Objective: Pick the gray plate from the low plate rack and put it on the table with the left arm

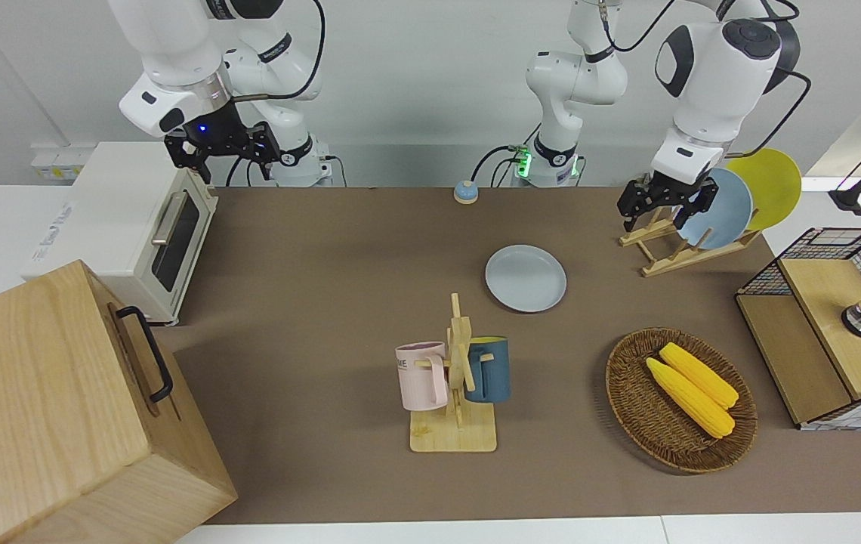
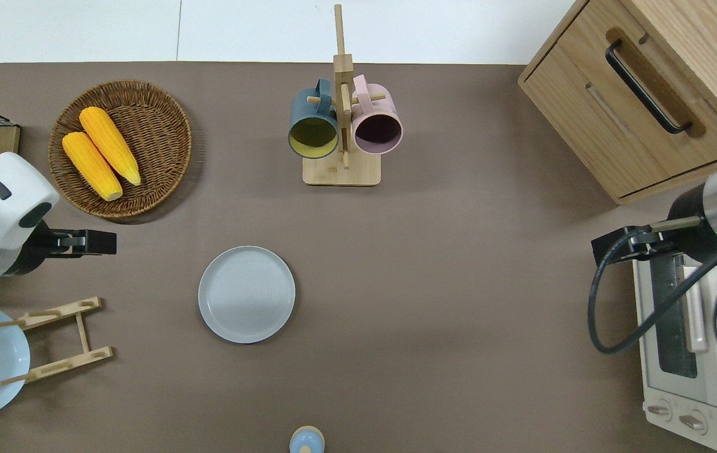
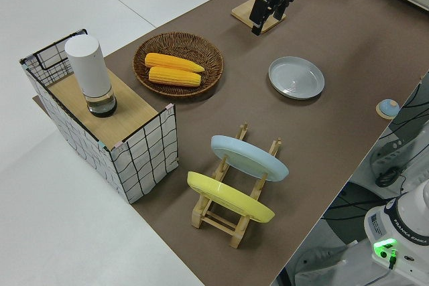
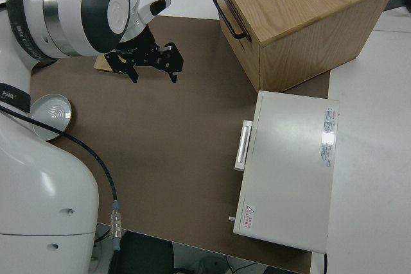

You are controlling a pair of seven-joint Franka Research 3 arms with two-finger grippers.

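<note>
The gray plate [image 1: 526, 277] lies flat on the table [image 1: 325, 302], nearer to the robots than the mug stand; it also shows in the overhead view [image 2: 246, 294] and the left side view [image 3: 296, 77]. My left gripper [image 1: 665, 202] is open and empty, raised in the air. In the overhead view it [image 2: 97, 242] is over bare mat between the wicker basket and the low plate rack [image 2: 56, 340]. The rack [image 1: 672, 249] holds a light-blue plate [image 1: 717, 210] and a yellow plate [image 1: 766, 185]. My right arm is parked, its gripper [image 1: 223, 151] open.
A mug stand [image 1: 455, 393] holds a pink and a blue mug. A wicker basket [image 1: 631, 408] holds two corn cobs. A wire crate [image 1: 823, 332], a toaster oven [image 1: 136, 227], a wooden cabinet [image 1: 53, 408] and a small blue bell [image 1: 465, 192] also stand on the table.
</note>
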